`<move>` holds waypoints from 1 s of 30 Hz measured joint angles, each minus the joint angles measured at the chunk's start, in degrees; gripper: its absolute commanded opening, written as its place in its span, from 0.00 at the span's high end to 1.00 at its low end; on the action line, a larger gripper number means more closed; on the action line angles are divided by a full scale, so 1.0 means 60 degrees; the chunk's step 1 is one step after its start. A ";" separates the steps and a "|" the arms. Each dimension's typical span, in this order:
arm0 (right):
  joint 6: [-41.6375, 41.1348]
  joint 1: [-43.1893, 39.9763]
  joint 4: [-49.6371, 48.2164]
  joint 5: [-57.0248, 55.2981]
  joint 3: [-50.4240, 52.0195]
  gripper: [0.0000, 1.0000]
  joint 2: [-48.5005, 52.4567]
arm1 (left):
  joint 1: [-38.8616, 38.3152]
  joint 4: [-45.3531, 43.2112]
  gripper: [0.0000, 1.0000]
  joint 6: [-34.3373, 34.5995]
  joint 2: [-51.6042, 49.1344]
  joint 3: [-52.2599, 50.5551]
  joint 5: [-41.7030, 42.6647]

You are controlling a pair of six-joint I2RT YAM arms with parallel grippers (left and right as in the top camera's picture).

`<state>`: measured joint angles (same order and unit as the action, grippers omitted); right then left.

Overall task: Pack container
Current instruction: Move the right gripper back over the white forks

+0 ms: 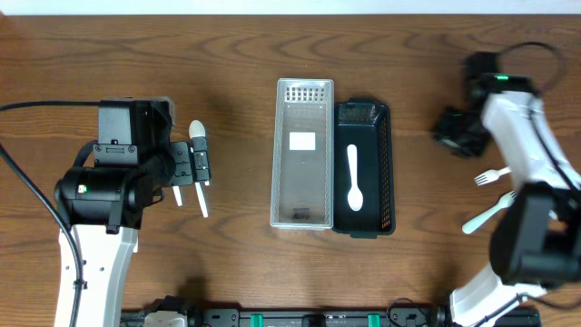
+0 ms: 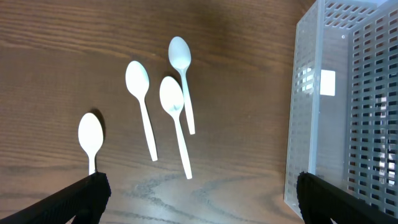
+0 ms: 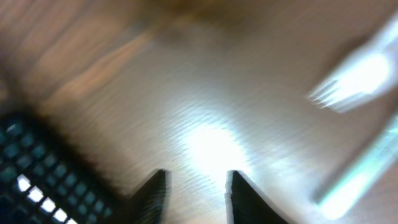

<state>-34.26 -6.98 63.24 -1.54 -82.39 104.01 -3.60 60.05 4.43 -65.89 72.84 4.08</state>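
Observation:
Several white plastic spoons [image 2: 175, 118] lie on the wooden table left of a clear slotted container [image 1: 303, 154], whose wall shows in the left wrist view [image 2: 348, 106]. A black slotted container [image 1: 363, 168] stands against its right side with one white spoon [image 1: 355, 177] inside. My left gripper [image 2: 199, 199] is open and empty, hovering over the spoons [image 1: 198, 136]. My right gripper [image 3: 196, 186] is open and empty above bare table, right of the black container [image 3: 31, 168]. Two white forks [image 1: 492, 174] [image 1: 486, 216] lie at the right, blurred in the right wrist view [image 3: 348, 81].
The right arm's white body [image 1: 526, 154] stands over the fork area at the right edge. The left arm's base [image 1: 100, 236] fills the lower left. The right wrist view is motion-blurred.

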 measured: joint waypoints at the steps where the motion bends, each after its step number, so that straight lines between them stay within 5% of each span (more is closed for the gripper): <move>1: -0.0255 -0.0317 0.0127 -0.0109 -0.0040 0.36 -0.0248 | 0.0000 0.0000 0.02 0.0000 0.0000 0.0000 0.0000; 2: -0.0481 -0.0583 0.0197 -0.0197 -0.0084 0.30 -0.0448 | 0.0000 0.0000 0.02 0.0000 0.0000 0.0000 0.0000; 13: -0.1501 -0.2222 -0.0495 -0.0390 0.0470 0.28 -0.0441 | 0.0000 -0.0004 0.02 0.0000 0.0000 0.0000 0.0000; 30: -0.0747 -0.3136 -0.2178 -0.0390 0.1013 0.27 0.0892 | 0.0000 -0.0004 0.02 0.0000 0.0000 0.0000 0.0000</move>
<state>-38.74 -25.80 50.17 -3.88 -76.31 109.36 -3.60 60.03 4.43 -65.89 72.84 4.08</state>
